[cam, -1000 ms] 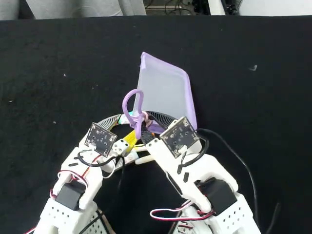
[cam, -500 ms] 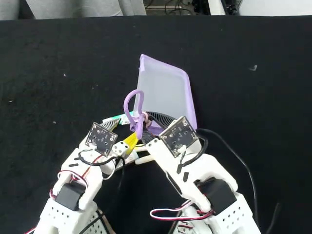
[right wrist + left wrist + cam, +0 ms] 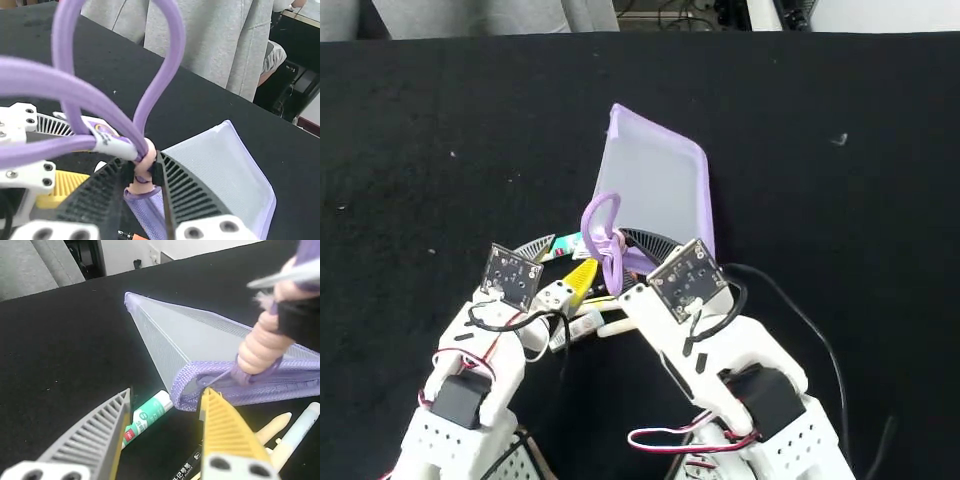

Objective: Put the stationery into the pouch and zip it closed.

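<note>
The purple mesh pouch hangs tilted over mid-table, its mouth end toward the arms. My right gripper is shut on the pouch's peach zipper pull, from which a purple strap loop rises. My left gripper stands open just beside it; in the left wrist view its grey finger and yellow finger straddle the pouch's near corner. A green-and-white glue stick lies on the table under that corner. Two pale pens lie outside the pouch by its zipper edge.
Black tablecloth stretches wide on both sides and beyond the pouch. Cables trail from the right arm's base near the front edge. A person in grey clothing stands past the table's far edge.
My left gripper has drawn back to the left, uncovering the glue stick. The strap loop and pouch shifted slightly; the right gripper held its grip.
</note>
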Controlling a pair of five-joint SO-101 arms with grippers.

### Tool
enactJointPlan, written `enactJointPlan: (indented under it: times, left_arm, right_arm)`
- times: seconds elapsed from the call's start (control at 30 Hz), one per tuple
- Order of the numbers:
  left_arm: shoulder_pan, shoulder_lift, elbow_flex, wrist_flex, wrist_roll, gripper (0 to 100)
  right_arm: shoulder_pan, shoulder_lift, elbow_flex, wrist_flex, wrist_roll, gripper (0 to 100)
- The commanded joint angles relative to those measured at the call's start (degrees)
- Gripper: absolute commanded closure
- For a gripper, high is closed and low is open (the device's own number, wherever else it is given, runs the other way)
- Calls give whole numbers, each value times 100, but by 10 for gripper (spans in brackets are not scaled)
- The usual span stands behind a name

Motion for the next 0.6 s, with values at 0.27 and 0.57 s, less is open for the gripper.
enactJointPlan:
  times: [0.27,0.57]
  left_arm:
    - [48,-35,-497,62,-360,771]
    - [40,-35,-488,70,-360,681]
  right_arm:
    - [404,57,198,-624,9,988]
    - [466,57,215,-642,-18,988]
